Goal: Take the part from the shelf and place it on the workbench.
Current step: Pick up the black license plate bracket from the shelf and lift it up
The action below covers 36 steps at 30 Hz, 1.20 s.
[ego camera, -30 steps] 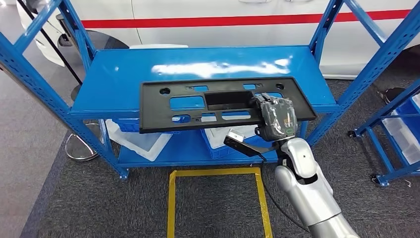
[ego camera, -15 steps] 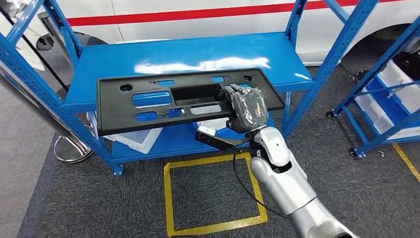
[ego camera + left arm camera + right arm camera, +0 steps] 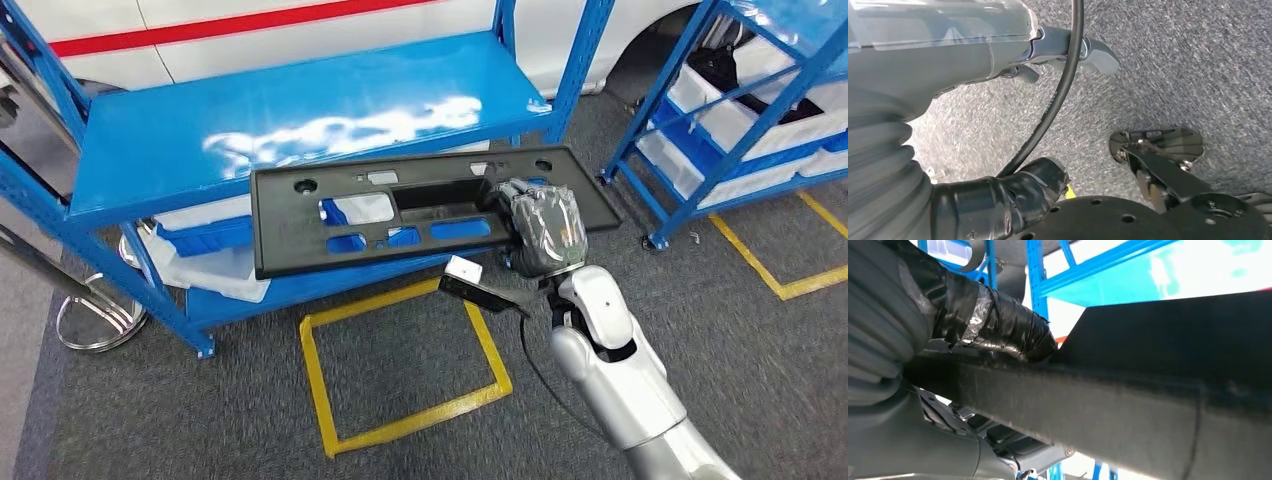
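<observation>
Head view: right hand point(image 3: 542, 228) fingers grip the black part point(image 3: 400, 215) at one end — keep it level, clear the shelf point(image 3: 150, 150) posts; left hand point(image 3: 948, 45) fingers' state I cannot tell.

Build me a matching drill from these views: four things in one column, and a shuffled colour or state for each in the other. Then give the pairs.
Column 1
1. black part
2. right hand
3. shelf
4. taped square

Column 2
A. yellow, on the grey carpet
B. blue, its top board bare and shiny
C. long and flat with cut-outs, held at one end
D. grips the panel's end

Pairs: 1-C, 2-D, 3-B, 4-A
</observation>
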{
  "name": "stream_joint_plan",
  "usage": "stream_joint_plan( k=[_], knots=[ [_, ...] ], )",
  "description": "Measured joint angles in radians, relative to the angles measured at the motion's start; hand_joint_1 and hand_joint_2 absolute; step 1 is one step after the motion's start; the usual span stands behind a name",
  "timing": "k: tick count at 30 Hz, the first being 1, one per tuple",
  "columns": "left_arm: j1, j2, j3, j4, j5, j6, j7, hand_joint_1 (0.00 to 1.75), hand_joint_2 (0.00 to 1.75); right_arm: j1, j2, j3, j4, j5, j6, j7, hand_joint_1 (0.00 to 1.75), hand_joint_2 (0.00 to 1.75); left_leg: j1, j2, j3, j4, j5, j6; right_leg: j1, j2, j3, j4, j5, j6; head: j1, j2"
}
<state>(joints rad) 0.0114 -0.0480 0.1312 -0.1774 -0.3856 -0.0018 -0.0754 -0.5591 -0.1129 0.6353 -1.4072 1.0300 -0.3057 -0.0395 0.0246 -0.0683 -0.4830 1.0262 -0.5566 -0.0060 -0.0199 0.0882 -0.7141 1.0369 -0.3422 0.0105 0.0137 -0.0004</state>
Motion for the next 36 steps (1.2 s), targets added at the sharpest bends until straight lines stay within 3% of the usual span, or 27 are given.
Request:
stream_joint_plan(
  k=[2, 3, 4, 5, 7, 8, 9, 10, 12, 14, 15, 16, 17, 18, 19, 21, 22, 23, 24, 25, 27, 29, 30, 32, 33, 34, 36],
  knots=[
    [0.0, -0.003, 0.0, 0.0, 0.001, 0.0, 0.004, 0.0, 1.75, 0.001, -0.003, -0.001, -0.001, 0.0, 0.004, -0.001, 1.75, 1.75, -0.001, 0.02, -0.014, -0.002, 0.012, 0.016, -0.002, 0.016, -0.007, -0.006, 0.021, 0.014, 0.001, 0.0],
    [-0.001, -0.004, 0.0, 0.0, 0.002, 0.0, 0.005, 0.0, 1.75, 0.001, -0.005, -0.002, -0.001, 0.0, 0.005, -0.001, 1.75, 1.75, -0.001, 0.033, -0.022, -0.002, 0.024, 0.027, -0.001, 0.007, -0.015, -0.001, 0.011, 0.018, 0.002, 0.0],
    [-0.002, -0.006, 0.0, 0.0, 0.002, 0.0, 0.006, 0.0, 1.75, 0.001, -0.007, -0.002, -0.001, 0.0, 0.007, -0.001, 1.75, 1.75, 0.0, 0.047, -0.034, -0.004, 0.038, 0.037, 0.0, -0.012, -0.027, 0.022, -0.022, 0.022, 0.004, 0.0],
    [-0.002, -0.007, 0.0, 0.0, 0.003, -0.001, 0.007, 0.0, 1.75, 0.001, -0.009, -0.002, -0.001, 0.0, 0.008, -0.001, 1.75, 1.75, 0.0, 0.062, -0.048, -0.005, 0.051, 0.045, 0.0, -0.037, -0.041, 0.066, -0.073, 0.024, 0.004, 0.0],
    [0.0, -0.007, 0.0, 0.0, 0.004, 0.0, 0.008, 0.0, 1.75, 0.001, -0.009, -0.002, -0.002, 0.0, 0.009, -0.001, 1.75, 1.75, -0.007, 0.088, -0.077, -0.005, 0.076, 0.053, 0.0, -0.074, -0.065, 0.195, -0.177, 0.03, 0.005, 0.0],
    [0.001, -0.007, 0.001, 0.0, 0.004, 0.0, 0.009, 0.0, 1.75, 0.002, -0.009, -0.002, -0.002, 0.0, 0.009, -0.001, 1.75, 1.75, -0.009, 0.101, -0.092, -0.004, 0.087, 0.054, -0.002, -0.08, -0.068, 0.251, -0.196, 0.032, 0.005, 0.0],
    [0.002, -0.007, 0.001, 0.0, 0.004, 0.0, 0.009, 0.0, 1.75, 0.002, -0.01, -0.002, -0.002, 0.0, 0.009, -0.001, 1.75, 1.75, -0.012, 0.114, -0.107, -0.003, 0.097, 0.054, -0.003, -0.083, -0.059, 0.284, -0.192, 0.033, 0.005, 0.0],
    [0.001, -0.007, 0.001, 0.0, 0.004, 0.0, 0.009, 0.0, 1.75, 0.002, -0.01, -0.002, -0.002, 0.0, 0.01, -0.001, 1.75, 1.75, -0.014, 0.127, -0.121, -0.002, 0.107, 0.053, -0.004, -0.087, -0.033, 0.283, -0.172, 0.032, 0.005, 0.0],
    [-0.001, -0.008, 0.001, 0.0, 0.003, -0.001, 0.008, 0.0, 1.75, 0.002, -0.01, -0.003, -0.003, 0.001, 0.011, 0.0, 1.75, 1.75, -0.018, 0.148, -0.142, -0.001, 0.125, 0.049, 0.001, -0.113, 0.074, 0.182, -0.143, 0.022, 0.005, 0.0],
    [-0.001, -0.01, 0.001, -0.001, 0.002, -0.001, 0.006, 0.0, 1.75, -0.001, -0.01, -0.005, -0.009, 0.002, 0.014, 0.0, 1.75, 1.75, -0.022, 0.167, -0.151, -0.002, 0.141, 0.04, 0.014, -0.153, 0.186, 0.037, -0.167, 0.005, 0.005, 0.0],
    [-0.001, -0.011, 0.001, -0.001, 0.001, -0.002, 0.005, 0.0, 1.75, -0.003, -0.01, -0.005, -0.012, 0.002, 0.015, 0.0, 1.75, 1.75, -0.021, 0.178, -0.152, -0.004, 0.149, 0.034, 0.021, -0.164, 0.214, -0.009, -0.179, -0.004, 0.005, 0.0],
    [0.0, -0.011, 0.001, -0.001, 0.001, -0.002, 0.004, 0.0, 1.75, -0.005, -0.009, -0.006, -0.014, 0.002, 0.016, 0.0, 1.75, 1.75, -0.02, 0.19, -0.152, -0.009, 0.16, 0.028, 0.026, -0.161, 0.218, -0.032, -0.18, -0.012, 0.005, 0.0],
    [-0.001, -0.011, 0.001, -0.001, 0.0, -0.002, 0.003, 0.0, 1.75, -0.005, -0.01, -0.006, -0.015, 0.002, 0.017, 0.0, 1.75, 1.75, -0.019, 0.196, -0.154, -0.014, 0.167, 0.02, 0.026, -0.152, 0.211, -0.039, -0.167, -0.021, 0.005, 0.0],
    [-0.001, -0.011, 0.001, -0.001, 0.0, -0.003, 0.003, 0.0, 1.75, -0.005, -0.01, -0.007, -0.015, 0.002, 0.017, 0.0, 1.75, 1.75, -0.017, 0.186, -0.158, -0.012, 0.161, 0.013, 0.025, -0.143, 0.203, -0.046, -0.153, -0.03, 0.006, 0.0],
    [-0.001, -0.011, 0.001, -0.001, 0.0, -0.003, 0.003, 0.0, 1.75, -0.004, -0.011, -0.007, -0.015, 0.002, 0.018, 0.0, 1.75, 1.75, -0.016, 0.163, -0.167, 0.004, 0.137, 0.007, 0.022, -0.135, 0.192, -0.052, -0.138, -0.04, 0.005, 0.0],
    [0.001, -0.011, 0.001, -0.001, 0.0, -0.003, 0.003, 0.0, 1.75, -0.004, -0.01, -0.007, -0.015, 0.002, 0.019, 0.001, 1.75, 1.75, -0.014, 0.101, -0.197, 0.099, 0.042, 0.001, 0.019, -0.115, 0.164, -0.056, -0.109, -0.052, 0.004, 0.0],
    [0.003, -0.012, 0.001, -0.001, 0.0, -0.003, 0.003, 0.0, 1.75, -0.003, -0.009, -0.007, -0.015, 0.002, 0.019, 0.001, 1.75, 1.75, -0.014, 0.082, -0.213, 0.167, -0.004, 0.0, 0.02, -0.102, 0.146, -0.054, -0.096, -0.056, 0.003, 0.0],
    [0.004, -0.012, 0.001, -0.001, 0.0, -0.004, 0.003, 0.0, 1.75, -0.002, -0.008, -0.007, -0.015, 0.002, 0.019, 0.0, 1.75, 1.75, -0.014, 0.075, -0.223, 0.227, -0.032, 0.0, 0.022, -0.088, 0.127, -0.05, -0.083, -0.056, 0.003, 0.0],
    [0.005, -0.012, 0.001, -0.001, 0.0, -0.004, 0.003, 0.0, 1.75, -0.001, -0.008, -0.007, -0.015, 0.002, 0.019, 0.0, 1.75, 1.75, -0.014, 0.072, -0.221, 0.262, -0.036, 0.001, 0.022, -0.074, 0.108, -0.045, -0.072, -0.055, 0.003, 0.0],
    [0.005, -0.012, 0.001, -0.001, -0.001, -0.004, 0.003, 0.0, 1.75, 0.0, -0.008, -0.007, -0.015, 0.002, 0.019, 0.0, 1.75, 1.75, -0.014, 0.071, -0.203, 0.261, -0.022, 0.002, 0.023, -0.061, 0.089, -0.04, -0.061, -0.053, 0.003, 0.0],
    [0.004, -0.011, 0.001, -0.001, -0.001, -0.004, 0.003, 0.0, 1.75, 0.002, -0.009, -0.007, -0.015, 0.002, 0.019, 0.001, 1.75, 1.75, -0.014, 0.051, -0.117, 0.157, 0.022, 0.009, 0.02, -0.035, 0.054, -0.025, -0.042, -0.047, 0.002, 0.0],
    [0.004, -0.01, 0.001, -0.001, -0.002, -0.004, 0.003, 0.0, 1.75, 0.003, -0.009, -0.008, -0.015, 0.002, 0.019, 0.001, 1.75, 1.75, -0.014, 0.013, -0.031, 0.027, 0.029, 0.017, 0.019, -0.013, 0.026, -0.013, -0.024, -0.037, 0.002, 0.0],
    [0.005, -0.009, 0.001, -0.001, -0.002, -0.004, 0.003, 0.0, 1.75, 0.003, -0.009, -0.008, -0.015, 0.002, 0.019, 0.001, 1.75, 1.75, -0.015, 0.001, -0.012, -0.007, 0.023, 0.019, 0.018, -0.004, 0.018, -0.01, -0.015, -0.031, 0.003, 0.0],
    [0.003, -0.01, 0.001, -0.001, -0.001, -0.007, 0.001, 0.0, 1.75, 0.006, -0.01, -0.009, -0.015, 0.002, 0.02, 0.0, 1.75, 1.75, -0.015, 0.01, -0.013, -0.021, 0.028, 0.024, 0.018, 0.015, 0.009, -0.015, 0.004, -0.019, 0.003, 0.0],
    [0.001, -0.011, 0.002, -0.001, 0.0, -0.014, -0.003, 0.0, 1.75, 0.006, -0.012, -0.01, -0.015, 0.002, 0.02, 0.0, 1.75, 1.75, -0.014, 0.022, -0.016, -0.026, 0.034, 0.03, 0.019, 0.012, 0.003, -0.012, 0.002, -0.013, 0.004, 0.0],
    [0.0, -0.011, 0.002, -0.001, 0.001, -0.022, -0.008, 0.0, 1.75, 0.005, -0.014, -0.011, -0.015, 0.002, 0.02, 0.0, 1.75, 1.75, -0.012, 0.036, -0.02, -0.029, 0.041, 0.038, 0.02, -0.003, -0.005, 0.003, -0.015, -0.007, 0.005, 0.0],
    [0.003, -0.011, 0.003, -0.002, 0.001, -0.036, -0.016, 0.0, 1.75, 0.003, -0.016, -0.012, -0.015, 0.002, 0.021, 0.0, 1.75, 1.75, -0.011, 0.066, -0.029, -0.032, 0.054, 0.051, 0.019, -0.052, -0.038, 0.094, -0.092, 0.004, 0.008, 0.0]
  ],
)
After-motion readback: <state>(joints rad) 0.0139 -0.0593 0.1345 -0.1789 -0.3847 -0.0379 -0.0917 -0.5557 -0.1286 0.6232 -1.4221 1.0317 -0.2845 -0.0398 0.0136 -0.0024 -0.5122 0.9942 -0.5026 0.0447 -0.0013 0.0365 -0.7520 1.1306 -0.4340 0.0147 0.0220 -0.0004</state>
